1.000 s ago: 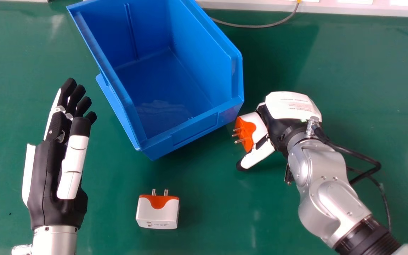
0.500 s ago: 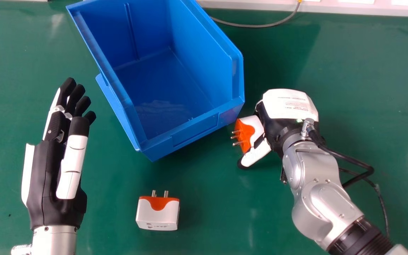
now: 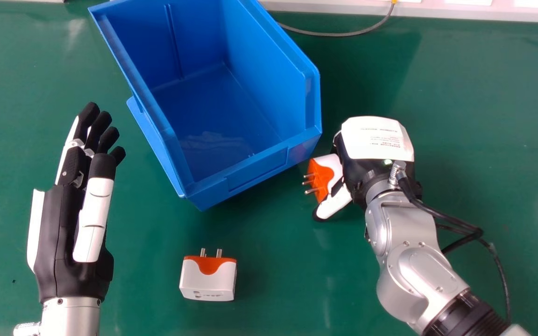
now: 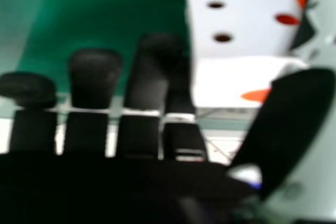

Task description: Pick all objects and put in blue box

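Observation:
To the right of the blue box (image 3: 257, 171), my right hand (image 3: 376, 140) is over the table with its fingers pointing down, its back facing up. An orange and white plug adapter (image 3: 321, 179) is at its thumb side, pins pointing left. In the right hand view, the adapter (image 4: 239, 22) shows its white socket faces between the thumb and the relaxed fingers of my right hand (image 4: 94, 77); whether both sides touch it I cannot tell. A second adapter (image 3: 208, 282) lies near the front, pins toward the box. My left hand (image 3: 66, 228) rests open at the left.
The box stands tilted at an angle on the green table (image 3: 474, 102), its low front wall facing the near side. A grey cable (image 3: 339, 34) curves behind it. Black cables (image 3: 451, 220) loop beside my right wrist.
My right hand and forearm have moved left, and the adapter beside the thumb has shifted slightly left too. The second adapter and the box have stayed in place.

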